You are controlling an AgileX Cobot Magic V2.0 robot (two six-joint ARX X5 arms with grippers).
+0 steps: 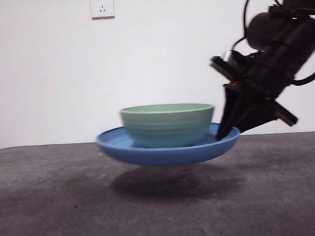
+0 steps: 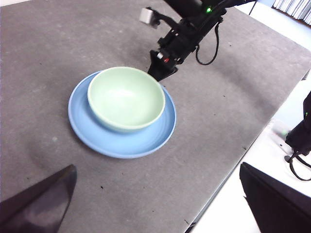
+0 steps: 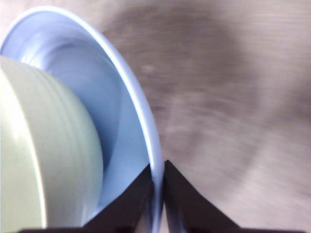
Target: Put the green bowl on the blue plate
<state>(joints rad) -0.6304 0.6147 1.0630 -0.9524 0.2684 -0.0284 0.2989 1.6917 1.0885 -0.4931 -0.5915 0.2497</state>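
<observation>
1. Currently the wide glossy blue round plate (image 1: 164, 152) is held clear of the dark grey bench (image 1: 46, 208); a shadow is seen under it in the front view, no contact with the bench.
2. The pale mint-green ridged round bowl (image 1: 167, 125) is already seated inside the plate, upright, roughly centred. Bowl interior is seen empty in the left wrist view (image 2: 125, 97). Nothing else is carried by the plate (image 2: 121, 141).
3. The right hand (image 3: 156, 194) is clamped narrow on the plate rim (image 3: 146, 116): one jaw inside the rim, one outside, per the right wrist view. In the front view it is seen at the plate's right edge (image 1: 227, 126).
4. The left hand (image 2: 155, 204) is held wide, nothing between the jaws, well apart from the plate. It is judged to be waiting.
5. Step in hand, as judged: plate plus bowl being carried by a single rim pinch.
6. To be done well: plate kept level, motion kept slow, no jerks. Bowl is loose on a glossy surface, so sliding toward the low side is to be expected if tilted.
7. Risk: rim slipping out of a one-point grip under the off-centre load.
</observation>
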